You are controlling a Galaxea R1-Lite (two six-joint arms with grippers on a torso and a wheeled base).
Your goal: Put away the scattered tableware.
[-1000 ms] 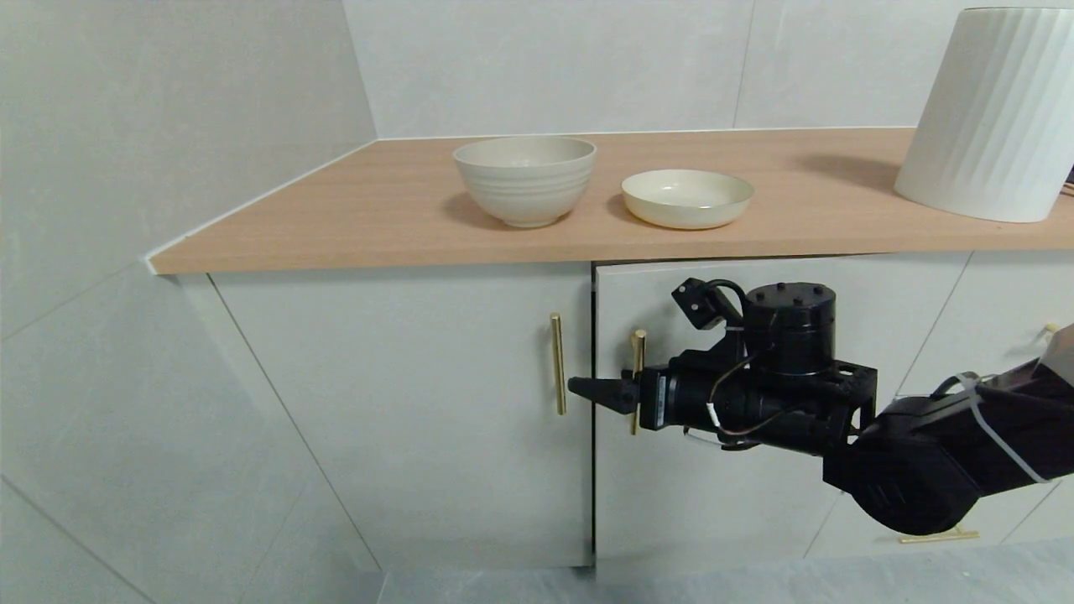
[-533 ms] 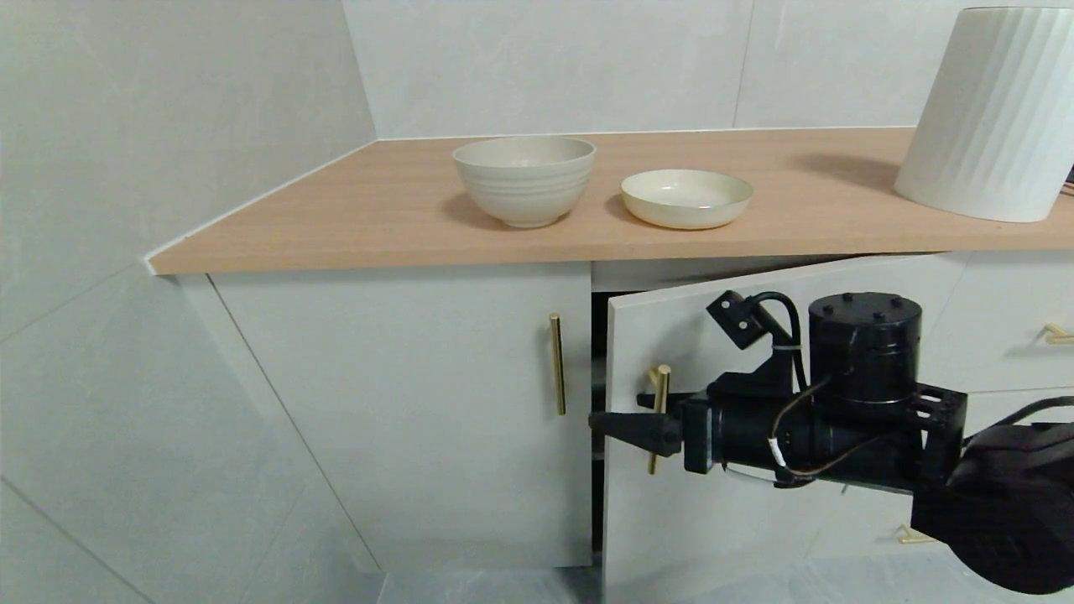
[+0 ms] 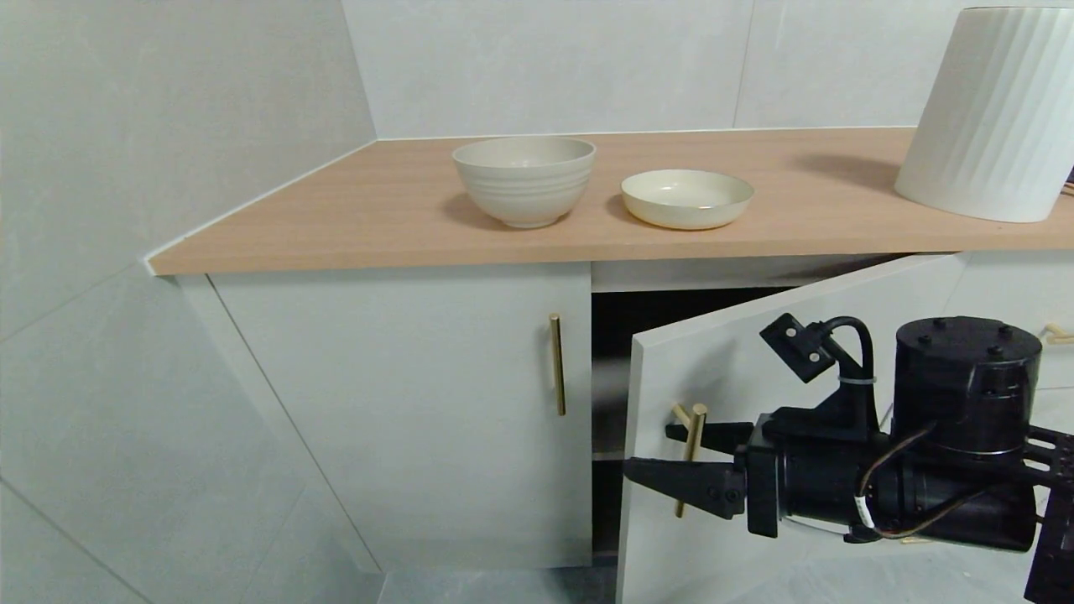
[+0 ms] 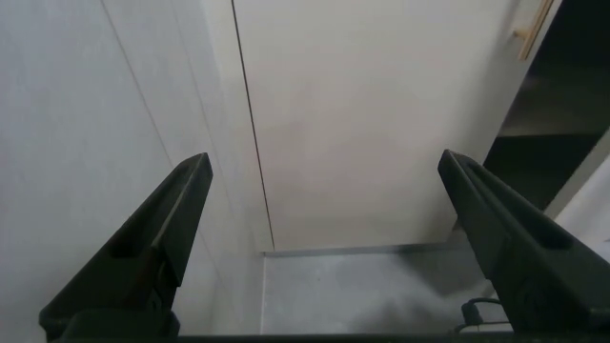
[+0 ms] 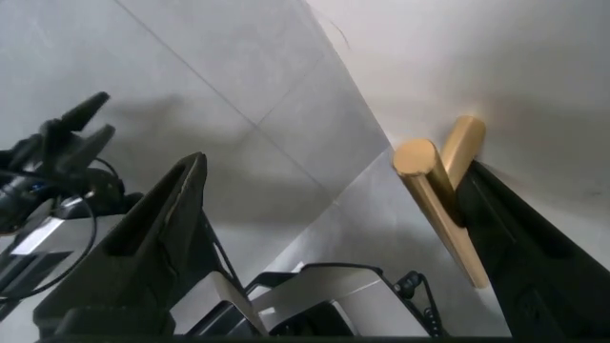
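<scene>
My right gripper [image 3: 647,451] opens the cabinet door [image 3: 755,352];
fingers spread astride brass handle [image 3: 692,443]; door swung wider; bowl [image 3: 524,180] at eleven o'clock awaits storing.

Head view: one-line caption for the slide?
Right gripper straddles the brass handle of a partly open cabinet door; a bowl and a shallow dish sit on the counter above.

A kitchen: wooden counter [image 3: 352,226] at twelve o'clock bearing a bowl [image 3: 525,179], tiled walls [image 3: 545,59] behind, cupboards [image 3: 403,403] with brass handles [image 3: 557,363] at six.
</scene>
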